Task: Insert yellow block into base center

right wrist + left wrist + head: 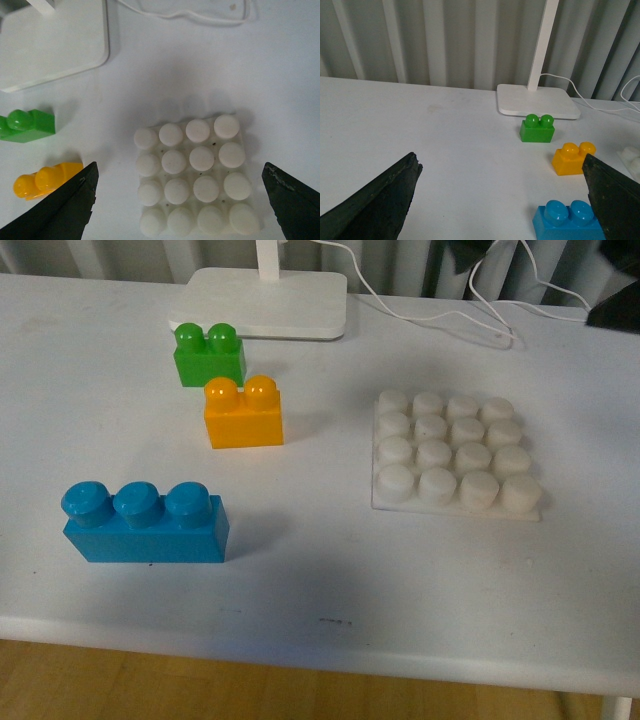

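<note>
– Yellow block [243,415]: where do we have it?
– We see it upright on the table [320,585], two studs up. It is left of the base [455,450] and well apart from it, and nothing touches it.
– And the base?
– It lies flat on the right side of the table, with all sixteen of its studs bare.
– What do we find around the yellow block?
– The green brick [210,355] stands just beyond it and a little to the left, near but apart. The blue brick [145,525], three studs long, sits nearer to us and further left. The lamp foot [262,302] lies at the far side behind the green brick. A white cable [480,310] trails off to the right.
– How do we find the left tool [500,162]?
– It is spread wide, with nothing between its dark fingers [375,205]. Its camera looks across the table at the yellow block [572,159], the green brick [537,129] and the lamp foot [537,101]. One finger hides the end of the blue brick [565,220].
– And the right tool [180,167]?
– It is wide as well and holds nothing. We look down past its fingers [295,200] onto the base [192,175], which shows between them. The yellow block [45,180] shows at one finger's edge, the green brick [25,125] is just past it, and the lamp foot [50,45] is further off.
</note>
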Robot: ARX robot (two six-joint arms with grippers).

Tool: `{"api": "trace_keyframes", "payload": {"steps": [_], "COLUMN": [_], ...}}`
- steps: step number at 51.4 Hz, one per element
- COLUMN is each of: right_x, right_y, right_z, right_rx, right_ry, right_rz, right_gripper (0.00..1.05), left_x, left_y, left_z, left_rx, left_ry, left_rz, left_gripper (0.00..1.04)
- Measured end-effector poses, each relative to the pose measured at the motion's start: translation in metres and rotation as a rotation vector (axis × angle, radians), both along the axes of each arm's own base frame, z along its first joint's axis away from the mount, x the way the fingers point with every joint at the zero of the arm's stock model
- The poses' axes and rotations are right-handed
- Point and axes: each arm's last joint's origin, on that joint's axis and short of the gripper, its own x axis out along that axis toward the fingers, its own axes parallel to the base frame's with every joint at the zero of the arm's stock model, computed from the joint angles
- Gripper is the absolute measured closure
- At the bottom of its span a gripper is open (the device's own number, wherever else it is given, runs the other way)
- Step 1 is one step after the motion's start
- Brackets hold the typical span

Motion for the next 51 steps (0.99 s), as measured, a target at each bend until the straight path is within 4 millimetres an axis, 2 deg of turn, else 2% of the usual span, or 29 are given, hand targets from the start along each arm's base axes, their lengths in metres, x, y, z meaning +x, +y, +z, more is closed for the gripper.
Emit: {"api": "trace_keyframes", "payload": {"steps": [6, 14, 21, 29, 35, 40, 44, 51], "right_x": [-0.022, -0.065, -0.093, -0.137, -0.145, -0.147, -0.153, -0.161], "right_y": [-0.026, -0.064, -0.087, -0.115, -0.119, -0.125, -0.129, -0.129], "right_z": [0.013, 0.024, 0.022, 0.004, 0.004, -0.002, -0.014, -0.028], "right_rx": [0.009, -0.024, -0.051, -0.083, -0.108, -0.201, -0.280, -0.307], "right_ry": [-0.117, -0.316, -0.409, -0.506, -0.545, -0.681, -0.716, -0.717], "right_rz": [0.030, 0.074, 0.061, 0.020, 0.004, 0.008, -0.005, 0.006], "right_gripper": [0.09, 0.09, 0.09, 0.09, 0.09, 0.24, 0.44, 0.74], "left_x": [0.000, 0.000, 0.000, 0.000, 0.000, 0.000, 0.000, 0.000], "left_y": [0.000, 0.000, 0.000, 0.000, 0.000, 0.000, 0.000, 0.000], "left_z": [0.000, 0.000, 0.000, 0.000, 0.000, 0.000, 0.000, 0.000], "left_rx": [0.000, 0.000, 0.000, 0.000, 0.000, 0.000, 0.000, 0.000], "left_ry": [0.000, 0.000, 0.000, 0.000, 0.000, 0.000, 0.000, 0.000], "left_rz": [0.000, 0.000, 0.000, 0.000, 0.000, -0.001, 0.001, -0.002], "left_gripper": [0.06, 0.06, 0.06, 0.06, 0.06, 0.06, 0.06, 0.06]}}
